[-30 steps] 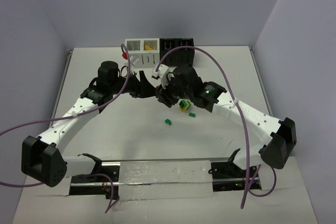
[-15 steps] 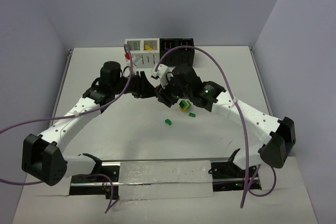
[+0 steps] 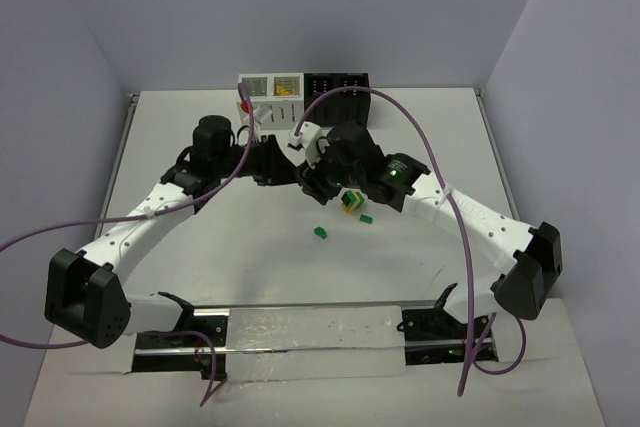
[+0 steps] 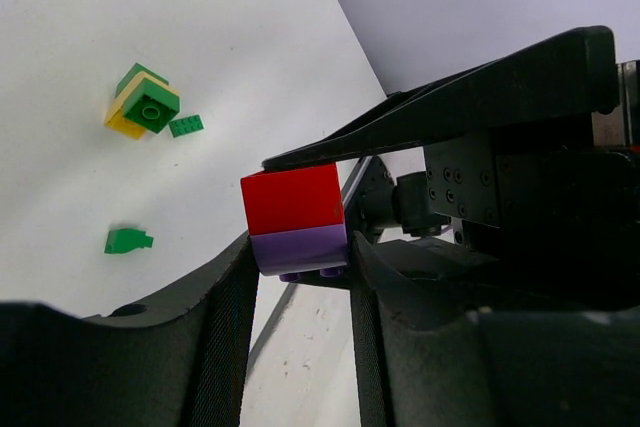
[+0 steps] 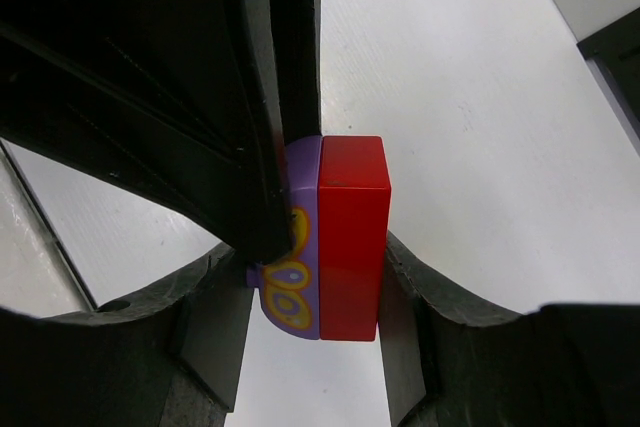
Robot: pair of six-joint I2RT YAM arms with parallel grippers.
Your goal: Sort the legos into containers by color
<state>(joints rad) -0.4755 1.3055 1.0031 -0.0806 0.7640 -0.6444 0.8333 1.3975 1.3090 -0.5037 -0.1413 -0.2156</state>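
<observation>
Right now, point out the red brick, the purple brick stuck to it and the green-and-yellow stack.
red brick [image 4: 292, 199]: left wrist view, its front face.
purple brick [image 4: 298, 244]: left wrist view, its side face.
green-and-yellow stack [image 4: 143, 107]: left wrist view, its top green brick.

Lego stack [image 4: 293, 219]: red and purple, the purple printed with yellow ovals; second stack [image 4: 143, 102] green and yellow; table [image 4: 120, 7] white.

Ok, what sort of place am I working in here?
Most likely a robot lab test cell: a white table boxed in by blank lavender panels, carrying only slotted bins and a few lego bricks.
</observation>
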